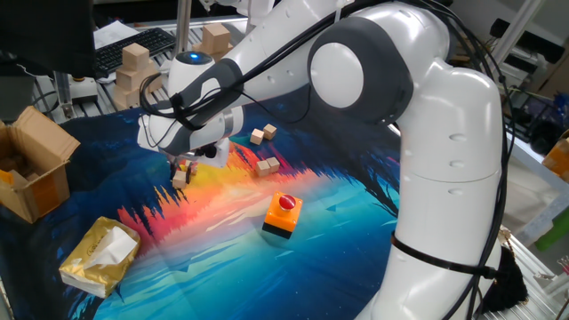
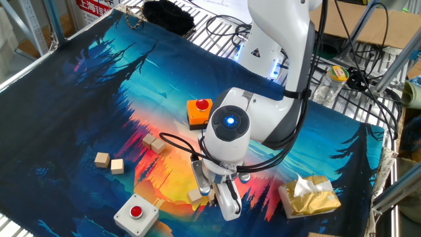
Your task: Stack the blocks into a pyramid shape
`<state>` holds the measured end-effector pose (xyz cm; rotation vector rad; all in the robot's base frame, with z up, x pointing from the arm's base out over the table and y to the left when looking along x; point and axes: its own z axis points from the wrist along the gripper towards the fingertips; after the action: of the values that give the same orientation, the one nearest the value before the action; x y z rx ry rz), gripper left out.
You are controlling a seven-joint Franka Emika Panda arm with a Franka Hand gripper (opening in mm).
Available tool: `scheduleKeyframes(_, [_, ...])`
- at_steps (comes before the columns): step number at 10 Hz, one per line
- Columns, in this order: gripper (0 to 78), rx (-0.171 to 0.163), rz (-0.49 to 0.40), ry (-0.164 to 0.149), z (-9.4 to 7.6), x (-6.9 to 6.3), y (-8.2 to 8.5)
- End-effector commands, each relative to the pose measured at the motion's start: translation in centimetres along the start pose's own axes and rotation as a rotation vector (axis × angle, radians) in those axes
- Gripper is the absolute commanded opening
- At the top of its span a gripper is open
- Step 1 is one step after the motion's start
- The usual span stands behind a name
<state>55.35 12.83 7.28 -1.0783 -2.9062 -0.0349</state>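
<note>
Several tiny tan wooden blocks lie on the printed mat. One pair (image 1: 260, 135) lies far from the gripper, another pair (image 1: 267, 165) lies nearer the orange box. In the other fixed view these pairs show at the left (image 2: 109, 162) and middle (image 2: 154, 143). My gripper (image 1: 185, 165) points down at the mat, its fingers open around one small block (image 1: 187, 164). Another block (image 1: 180, 177) lies on the mat touching or just beside it. In the other fixed view the gripper (image 2: 212, 193) has a block (image 2: 195, 195) next to its fingers; the block between them is mostly hidden.
An orange button box (image 1: 283, 213) stands mid-mat, and a white button box (image 2: 135, 212) near the mat's edge. A yellow tissue pack (image 1: 98, 258) and an open cardboard box (image 1: 31, 164) sit to the left. Large pale wooden blocks (image 1: 133, 67) are piled at the back.
</note>
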Motion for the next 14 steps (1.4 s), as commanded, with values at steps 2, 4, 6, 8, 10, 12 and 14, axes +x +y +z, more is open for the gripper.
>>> scheduleKeyframes(2, [1.1, -0.005, -0.005, -0.006, 0.0, -0.1, 0.0])
scheduleKeyframes(4, [1.1, 0.047, 0.129, 0.025, -3.2, 0.0, -1.8])
scheduleKeyframes(6, [1.1, 0.050, 0.148, 0.029, -3.9, 0.1, -2.3])
scheduleKeyframes(8, [1.1, 0.050, 0.194, 0.036, -4.1, 0.1, -2.5])
scheduleKeyframes(10, [1.1, 0.058, 0.235, 0.031, -3.8, -0.3, -3.3])
scheduleKeyframes(12, [1.1, 0.060, 0.307, 0.031, -3.1, -1.5, -4.3])
scheduleKeyframes(14, [1.1, 0.080, 0.381, 0.030, -2.3, -2.9, -5.0])
